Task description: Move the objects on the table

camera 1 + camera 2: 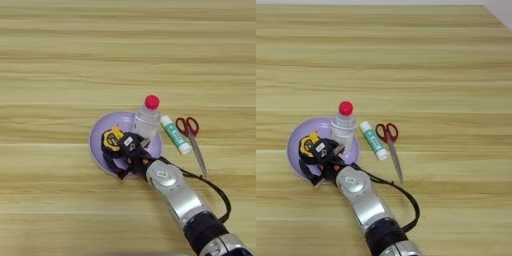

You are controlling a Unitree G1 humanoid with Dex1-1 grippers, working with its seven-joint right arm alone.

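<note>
At the lower right of the frame the silver forearm (177, 197) reaches up and left to the right gripper (119, 154), whose black fingers (111, 162) close around the yellow-and-black tape measure (111, 139) over the lilac plate (102, 131), left of centre on the counter (75, 60). In the right part of the plate stands the clear bottle (148, 119) with its red cap. Just right of it lies the glue stick (175, 134), then the red-handled scissors (192, 137).

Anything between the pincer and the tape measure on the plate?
Nothing visible. The pincer is already at the tape measure over the lilac plate; the bottle stands to the right, close against it.
</note>
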